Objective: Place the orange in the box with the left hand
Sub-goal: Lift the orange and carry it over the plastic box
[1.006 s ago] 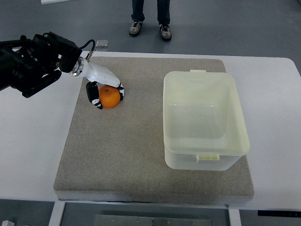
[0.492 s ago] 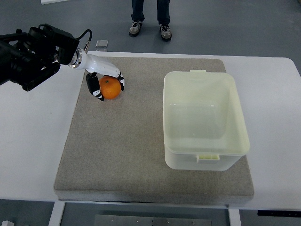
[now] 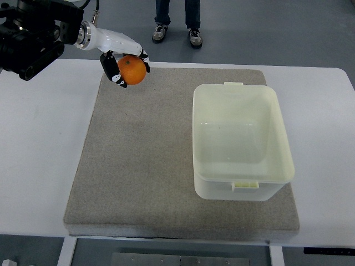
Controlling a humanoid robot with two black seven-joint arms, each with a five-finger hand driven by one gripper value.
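My left hand (image 3: 124, 65) is shut on the orange (image 3: 132, 70) and holds it in the air over the far left corner of the grey mat (image 3: 144, 166). Its black arm comes in from the upper left. The pale yellow-white box (image 3: 241, 141) stands open and empty on the right part of the mat, well to the right of the orange. The right arm does not show.
The mat lies on a white table (image 3: 39, 155). A person's legs and shoes (image 3: 176, 33) stand on the floor beyond the far table edge.
The left hand has lifted the orange off the mat and carried it upward and toward the far edge. The box has not moved.
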